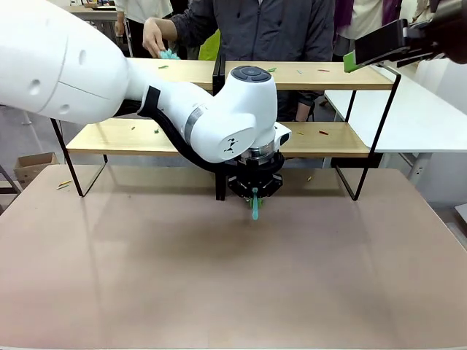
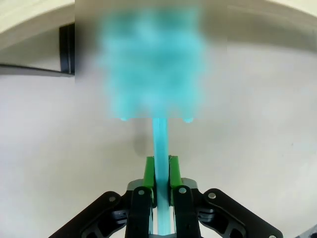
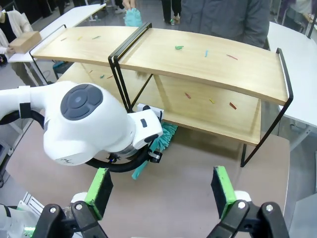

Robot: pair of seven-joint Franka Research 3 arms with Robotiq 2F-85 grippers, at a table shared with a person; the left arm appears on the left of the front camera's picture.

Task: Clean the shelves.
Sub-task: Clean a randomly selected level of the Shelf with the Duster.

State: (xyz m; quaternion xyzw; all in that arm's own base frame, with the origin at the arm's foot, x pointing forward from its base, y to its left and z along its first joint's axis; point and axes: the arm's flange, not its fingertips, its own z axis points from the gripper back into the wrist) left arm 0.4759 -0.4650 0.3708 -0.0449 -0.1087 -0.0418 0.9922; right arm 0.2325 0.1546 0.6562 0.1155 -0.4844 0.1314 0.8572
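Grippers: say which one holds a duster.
The left gripper, shut on the teal duster by its handle; the right gripper stands open and empty.

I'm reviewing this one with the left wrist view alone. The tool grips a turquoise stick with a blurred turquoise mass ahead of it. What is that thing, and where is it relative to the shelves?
Observer: It is a duster. The left tool holds its fluffy head close to the front of the lower board of the shelves.
Reviewer: Is there anything on the boards to clean?
Observer: Yes, small coloured scraps lie scattered on both boards.
Reviewer: Is anyone else working?
Observer: A person's hand holds a second turquoise duster at the upper board's far edge.
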